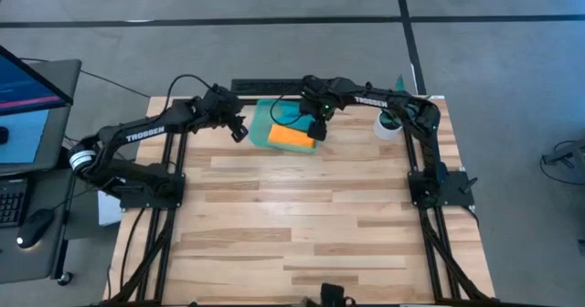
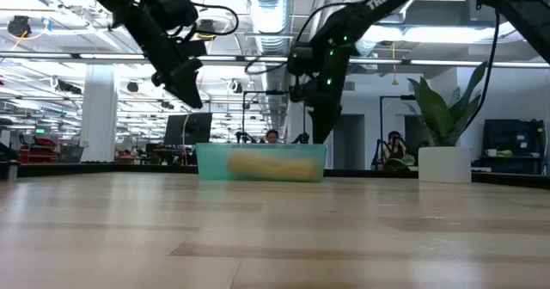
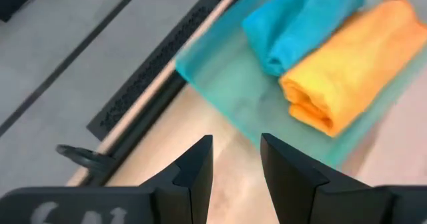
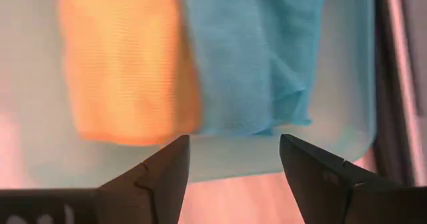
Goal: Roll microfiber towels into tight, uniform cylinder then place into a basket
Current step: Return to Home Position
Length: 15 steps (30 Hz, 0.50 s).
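Observation:
A rolled orange towel [image 1: 291, 135] and a rolled teal-blue towel [image 1: 285, 112] lie side by side in the pale-green basket [image 1: 260, 124] at the table's far edge. The blue towel [image 4: 250, 57] lies on the far side of the orange one [image 4: 123, 64]. My right gripper [image 4: 233, 161] hangs open just above the basket, over the towels' right ends, with nothing between its fingers. Left of the basket and above the table, my left gripper [image 3: 235, 161] stands open and empty, pointing toward the basket [image 3: 227, 84].
A small white pot with a green plant [image 1: 388, 124] stands at the far right. A dark slotted rail [image 3: 153, 71] runs along the table's far edge behind the basket. The wooden table top [image 1: 302, 216] spreads toward the near edge.

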Tool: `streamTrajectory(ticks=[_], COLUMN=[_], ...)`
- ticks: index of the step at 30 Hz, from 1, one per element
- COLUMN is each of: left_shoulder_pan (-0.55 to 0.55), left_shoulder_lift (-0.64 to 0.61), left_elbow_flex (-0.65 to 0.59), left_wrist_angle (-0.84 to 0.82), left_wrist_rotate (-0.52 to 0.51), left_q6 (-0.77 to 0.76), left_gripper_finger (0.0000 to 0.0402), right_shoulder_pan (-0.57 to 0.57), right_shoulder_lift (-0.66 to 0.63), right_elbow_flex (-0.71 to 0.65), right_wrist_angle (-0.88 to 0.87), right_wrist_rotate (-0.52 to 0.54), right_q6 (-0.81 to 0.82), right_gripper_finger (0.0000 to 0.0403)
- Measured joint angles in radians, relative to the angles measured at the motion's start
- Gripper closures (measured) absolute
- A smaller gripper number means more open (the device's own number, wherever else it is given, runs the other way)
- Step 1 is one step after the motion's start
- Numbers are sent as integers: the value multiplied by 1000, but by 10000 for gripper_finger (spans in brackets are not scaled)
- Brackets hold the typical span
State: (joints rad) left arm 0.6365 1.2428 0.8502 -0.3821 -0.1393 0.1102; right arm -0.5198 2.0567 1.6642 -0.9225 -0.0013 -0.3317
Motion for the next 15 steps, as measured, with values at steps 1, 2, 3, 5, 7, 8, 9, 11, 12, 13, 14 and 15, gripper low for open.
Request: streamTrajectory(ticks=[1,2,3,5,7,8,9,11,12,13,14,15], left_shoulder_pan=[-9,-22,-35,-59,-86,-97,-109,-138,-153,-171,-189,-208], left_shoulder_lift=[-13,-28,-43,-85,-125,-153,-182,-235,-269,-302,-336,-370], left_elbow_flex=[-17,-36,-57,-106,-145,-168,-191,-226,-249,-270,-290,-311], left_wrist_angle=[5,18,33,66,112,123,124,139,137,140,147,147], left_wrist_rotate=[0,0,0,1,0,1,1,0,0,0,0,1], left_q6=[-9,-17,-22,-25,-31,-42,-53,-82,-96,-110,-126,-142], left_gripper_finger=[284,284,284,284,284,284,284,284,284,284,284,284], right_shoulder_pan=[0,0,3,11,25,32,41,67,86,107,128,152], right_shoulder_lift=[-14,-27,-41,-71,-106,-125,-140,-178,-203,-231,-264,-298], right_elbow_flex=[0,0,1,0,0,0,0,-11,-28,-53,-89,-131], right_wrist_angle=[-10,-20,-17,-19,-14,-16,-23,-34,-34,-24,-7,7], right_wrist_rotate=[-33,-65,-91,-128,-132,-133,-134,-133,-132,-133,-133,-134], right_q6=[0,-1,-5,-14,-15,-12,-3,16,19,23,28,40], right_gripper_finger=[148,148,148,148,148,148,148,148,148,148,148,148])
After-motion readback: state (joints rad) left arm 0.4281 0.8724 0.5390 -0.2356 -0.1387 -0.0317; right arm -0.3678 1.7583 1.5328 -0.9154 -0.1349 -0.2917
